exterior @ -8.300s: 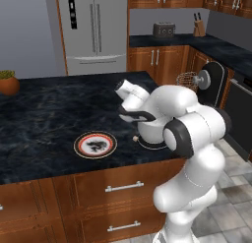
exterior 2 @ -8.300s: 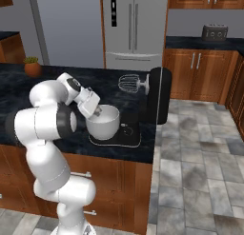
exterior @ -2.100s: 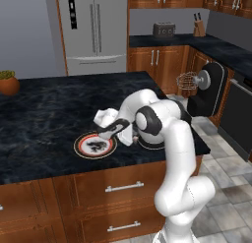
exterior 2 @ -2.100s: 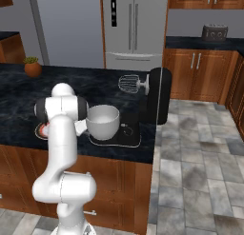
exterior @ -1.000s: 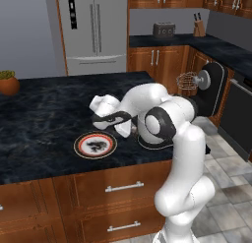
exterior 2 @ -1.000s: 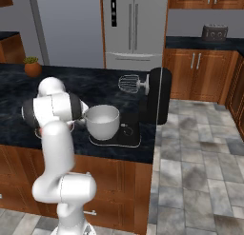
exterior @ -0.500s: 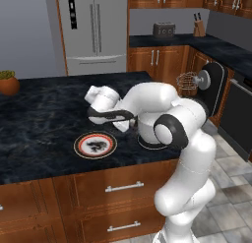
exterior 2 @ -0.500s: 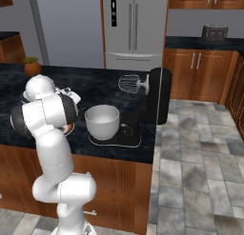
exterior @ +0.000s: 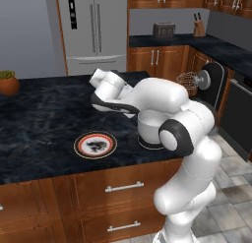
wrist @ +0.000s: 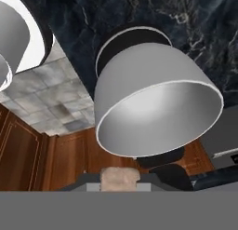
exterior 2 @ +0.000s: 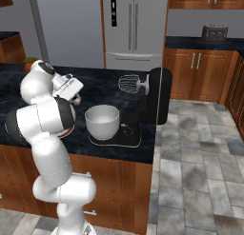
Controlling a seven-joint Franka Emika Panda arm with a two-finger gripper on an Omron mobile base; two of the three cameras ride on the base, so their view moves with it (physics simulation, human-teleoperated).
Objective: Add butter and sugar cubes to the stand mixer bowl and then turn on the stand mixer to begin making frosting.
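My gripper (wrist: 120, 178) is shut on a small beige sugar cube (wrist: 120, 177) held between its dark fingertips. In the right base view the gripper (exterior 2: 76, 100) hangs above the counter, just left of the stand mixer bowl (exterior 2: 101, 120) and a little above its rim. In the hand view the white-grey bowl (wrist: 153, 103) lies straight ahead with its mouth tilted toward me. It rests on the flat base of the black stand mixer (exterior 2: 153, 96), under the raised wire whisk (exterior 2: 127, 83). The bowl (exterior: 151, 126) and mixer (exterior: 212, 83) stand right of the red-rimmed plate (exterior: 95, 144). The butter is hidden.
A potted plant (exterior: 7, 82) stands at the counter's far left. A grey toaster (exterior: 164, 29) and a knife block (exterior: 198, 28) are on the back counter, beside the steel fridge (exterior: 93, 30). The dark island counter (exterior: 39, 114) ends just right of the mixer, above tiled floor.
The hand has lifted off the plate, swung up and back over the counter, and turned toward the bowl. The plate, bowl and mixer have not moved.
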